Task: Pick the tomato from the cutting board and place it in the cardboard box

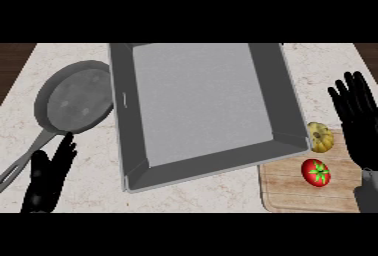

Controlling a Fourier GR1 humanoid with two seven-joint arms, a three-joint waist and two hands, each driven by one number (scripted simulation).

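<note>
Head view
Tomato [316, 172]: lying red on the wooden cutting board [295, 192] at the lower right, green stem cap facing up; sitting just left of the right hand's wrist, below and left of its fingertips, not touching them
Right hand [359, 122]: showing at the right edge, fingers [353, 90] straight and spread, pointing up the view; holding nothing; hanging over the board's right side, its palm a little above and right of the tomato
Left hand [46, 180]: resting at the lower left, fingers relaxed and extended, grasping nothing; lying just beside the handle of the pan [74, 100], well apart from the tomato
Yellow vegetable [320, 136]: sitting at the board's top edge, just above the tomato, touching the corner of the box
Box [133, 165]: showing as a large grey open tray in the middle of the counter [88, 197]; lying between the pan and the board; its lower right corner overlapping the board's upper left part
</note>
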